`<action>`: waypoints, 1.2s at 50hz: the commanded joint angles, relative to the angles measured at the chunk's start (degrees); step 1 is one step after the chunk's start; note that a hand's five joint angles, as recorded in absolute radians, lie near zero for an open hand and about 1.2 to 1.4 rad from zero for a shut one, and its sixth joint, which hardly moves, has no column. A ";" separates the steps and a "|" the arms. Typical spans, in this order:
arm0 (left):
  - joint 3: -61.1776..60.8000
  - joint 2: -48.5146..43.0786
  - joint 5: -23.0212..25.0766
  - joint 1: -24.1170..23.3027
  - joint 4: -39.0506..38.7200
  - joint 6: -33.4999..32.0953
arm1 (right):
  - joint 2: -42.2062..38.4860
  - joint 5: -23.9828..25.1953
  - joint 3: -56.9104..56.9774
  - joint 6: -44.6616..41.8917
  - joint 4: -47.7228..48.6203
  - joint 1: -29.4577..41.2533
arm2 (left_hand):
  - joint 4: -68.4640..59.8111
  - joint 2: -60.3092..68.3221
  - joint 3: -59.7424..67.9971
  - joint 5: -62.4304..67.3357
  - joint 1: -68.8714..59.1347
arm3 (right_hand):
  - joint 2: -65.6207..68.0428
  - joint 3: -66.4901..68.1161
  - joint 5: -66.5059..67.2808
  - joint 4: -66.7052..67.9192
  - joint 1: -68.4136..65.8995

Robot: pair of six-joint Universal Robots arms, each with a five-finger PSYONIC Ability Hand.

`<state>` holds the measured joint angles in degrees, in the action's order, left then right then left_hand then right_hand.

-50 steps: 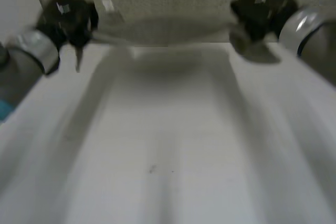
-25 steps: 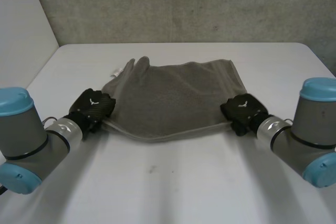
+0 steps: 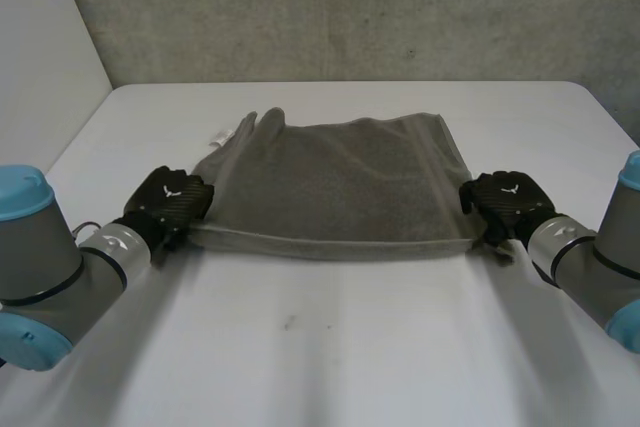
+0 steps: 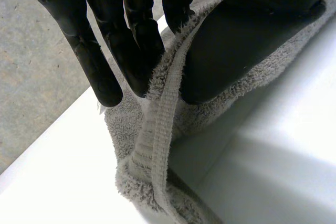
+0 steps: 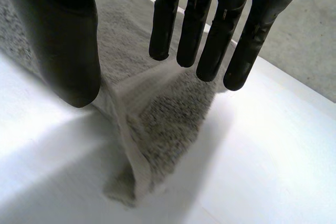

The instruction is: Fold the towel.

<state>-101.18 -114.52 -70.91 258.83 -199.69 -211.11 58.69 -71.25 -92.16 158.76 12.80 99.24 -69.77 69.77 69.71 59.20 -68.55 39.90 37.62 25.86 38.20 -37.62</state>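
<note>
My left hand (image 3: 168, 203) sits at the lower left corner of the towel (image 3: 330, 182). Its straight fingers (image 4: 134, 51) and thumb (image 4: 236, 40) pinch the ribbed hem between them, and the corner droops below my fingertips onto the white table (image 3: 330, 347). My right hand (image 3: 505, 203) grips the towel's lower right corner the same way: the cloth runs up between thumb and fingers, and the tip of the corner hangs down to the tabletop. Between my two hands the near hem stretches in a straight line across the middle of the frame. The rest of the grey towel lies beyond it toward the top of the frame, rumpled at its upper left, where a small white label (image 3: 216, 135) pokes out. Behind the table stands a grey wall (image 3: 350, 7).
</note>
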 commanded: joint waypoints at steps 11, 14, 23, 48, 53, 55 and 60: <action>0.19 0.00 -0.02 0.79 -0.09 0.18 | -0.16 0.76 -1.44 -2.57 -0.58 -3.53 | -10.23 10.23 10.29 10.80 -11.45 | -2.58 -0.30 1.47 -0.88 0.30; 0.10 0.00 -0.02 0.79 0.00 0.53 | -0.51 0.84 -1.71 -3.63 -0.41 -3.62 | -10.23 10.23 10.29 10.80 -11.45 | 3.61 5.89 7.66 5.32 -5.89; 0.10 -0.18 -0.02 0.79 -0.09 1.06 | -1.47 0.76 -0.48 -3.37 -0.58 -5.03 | -10.23 10.23 10.29 10.80 -11.45 | 40.10 42.38 44.14 41.80 -42.38; 2.47 -4.48 -0.02 3.34 0.00 6.15 | 9.25 2.78 -3.47 -3.81 -0.85 -10.30 | 37.86 -37.86 -37.80 -37.29 36.64 | 40.10 42.38 44.14 41.80 -42.38; 2.30 -4.48 -0.19 3.52 0.00 6.24 | 9.60 2.34 -3.47 -3.81 -0.76 -10.47 | 36.85 -36.85 -36.79 -36.28 35.63 | 40.10 42.38 44.14 41.80 -42.38; 2.12 -4.48 -0.37 3.52 0.00 6.15 | 9.60 2.16 -3.47 -3.81 -0.76 -10.65 | 35.67 -35.67 -35.61 -35.10 34.45 | 40.10 42.38 44.14 41.80 -42.38; 1.51 -4.40 -0.46 3.52 0.00 5.98 | 9.69 2.52 -3.73 -3.89 -0.76 -11.18 | 13.90 -13.90 -13.84 -13.33 12.68 | 40.10 42.38 44.14 41.80 -42.38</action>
<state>-99.09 -119.02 -71.24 262.42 -199.69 -204.88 68.33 -68.80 -95.67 154.95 12.01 88.31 -33.72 34.11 33.70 23.69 -34.01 76.52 77.36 67.25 77.01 -76.70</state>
